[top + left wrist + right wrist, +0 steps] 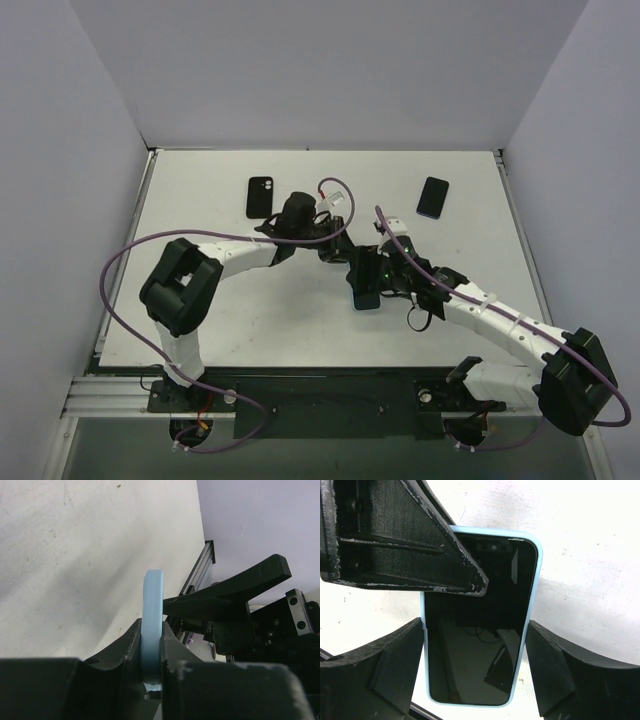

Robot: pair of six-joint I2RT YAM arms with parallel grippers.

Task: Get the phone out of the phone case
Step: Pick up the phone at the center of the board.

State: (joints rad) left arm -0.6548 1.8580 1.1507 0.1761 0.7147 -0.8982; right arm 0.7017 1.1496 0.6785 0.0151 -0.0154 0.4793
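Note:
A phone with a black screen [485,605] sits in a light blue case [535,565]. It is held above the white table between both grippers, and shows in the top view [366,299]. My left gripper [151,632] is shut on the case's flat faces at one end, and the case edge [153,600] stands upright between its jaws. My right gripper [476,650] spans the phone's width, with its pads [545,655] against the case's two long sides. One left finger [410,545] crosses over the screen's top. In the top view the left gripper [335,250] and the right gripper [368,280] meet at mid-table.
A black phone-shaped item [262,197] lies at the back, left of centre. A dark purple one [432,197] lies at the back right. Purple cables loop over both arms. The table's metal rail [200,567] runs along its edge.

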